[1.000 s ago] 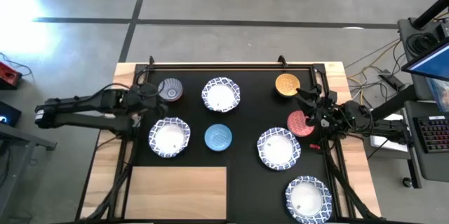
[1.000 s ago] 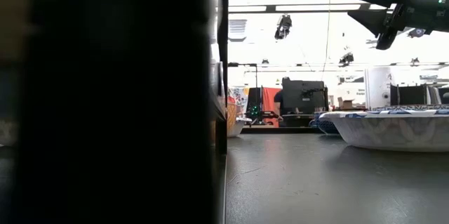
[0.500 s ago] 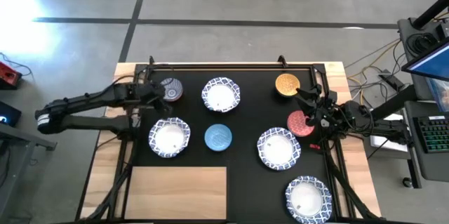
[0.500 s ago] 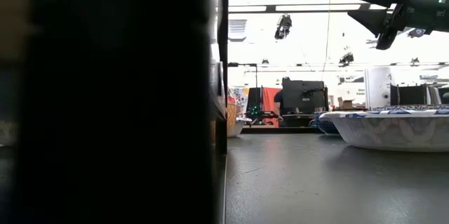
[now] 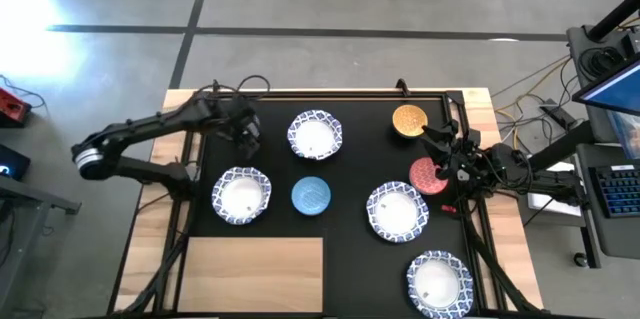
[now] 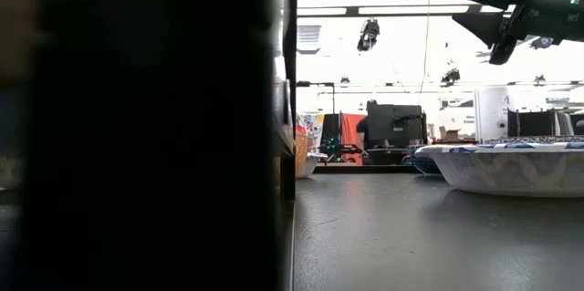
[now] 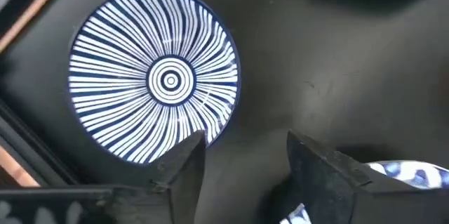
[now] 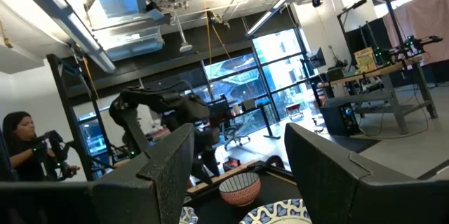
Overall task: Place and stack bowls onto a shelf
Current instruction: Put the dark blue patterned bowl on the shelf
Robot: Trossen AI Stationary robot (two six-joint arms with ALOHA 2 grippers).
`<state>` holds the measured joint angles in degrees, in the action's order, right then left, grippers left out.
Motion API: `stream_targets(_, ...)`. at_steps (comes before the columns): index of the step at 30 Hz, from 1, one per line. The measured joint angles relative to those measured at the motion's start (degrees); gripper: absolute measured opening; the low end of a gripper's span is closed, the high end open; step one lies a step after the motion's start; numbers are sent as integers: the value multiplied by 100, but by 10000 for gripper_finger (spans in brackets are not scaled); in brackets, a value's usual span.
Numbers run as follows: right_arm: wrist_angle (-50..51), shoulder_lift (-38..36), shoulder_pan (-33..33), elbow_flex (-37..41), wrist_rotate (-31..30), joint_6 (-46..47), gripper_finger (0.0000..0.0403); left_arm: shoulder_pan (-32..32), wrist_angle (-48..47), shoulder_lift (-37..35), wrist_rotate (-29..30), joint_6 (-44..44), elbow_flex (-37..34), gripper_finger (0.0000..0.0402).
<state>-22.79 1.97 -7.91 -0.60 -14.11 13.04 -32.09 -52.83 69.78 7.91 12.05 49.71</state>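
Observation:
In the high view my left gripper (image 5: 245, 131) hangs over the small grey-purple bowl and hides it. The left wrist view shows that bowl (image 7: 154, 76) with blue-and-white stripes inside, resting on the black mat. My open gripper (image 7: 245, 157) is above its edge, touching nothing. My right gripper (image 5: 440, 149) is open in the air between the golden yellow bowl (image 5: 409, 119) and the red-pink bowl (image 5: 428, 175). The light blue bowl (image 5: 311, 195) sits mid-mat. Large white bowls (image 5: 315, 134) (image 5: 240, 196) (image 5: 397, 209) stand on the mat. The shelf (image 5: 255, 274) lies at the near edge.
Another large white bowl (image 5: 438, 281) sits at the near right corner. A black frame rail (image 5: 330, 92) runs along the far edge. In the low view a dark mass (image 6: 137, 127) blocks the left half. A person (image 8: 21, 147) shows in the room beyond.
My left gripper has swung toward the table's right and a little toward the far edge, from beside the grey-purple bowl to directly over it, covering it in the high view. The right arm and all bowls have stayed where they were.

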Motion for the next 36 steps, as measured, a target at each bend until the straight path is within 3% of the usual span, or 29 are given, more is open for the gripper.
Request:
stream_targets(7, -1, 0, 0, 1, 1, 0, 212, -46, 223, 517, 4, -251, 13, 239)
stream_targets(16, 0, 1, 1, -1, 0, 0, 212, -123, 570, 1122, 292, -634, 7, 217)
stream_targets(24, -1, 1, 0, -1, 0, -1, 212, -228, 721, 1675, 319, -710, 0, 162)
stream_targets(28, 0, -1, -1, -1, 0, 0, 212, -243, 743, 1800, 346, -710, 0, 111)
stream_targets(33, -2, 0, 0, 2, 0, 0, 212, -243, 792, 1751, 340, -724, -2, 20)
stream_targets(36, -2, 1, -1, 0, 0, 0, 212, -245, 743, 1689, 337, -682, -2, 13)
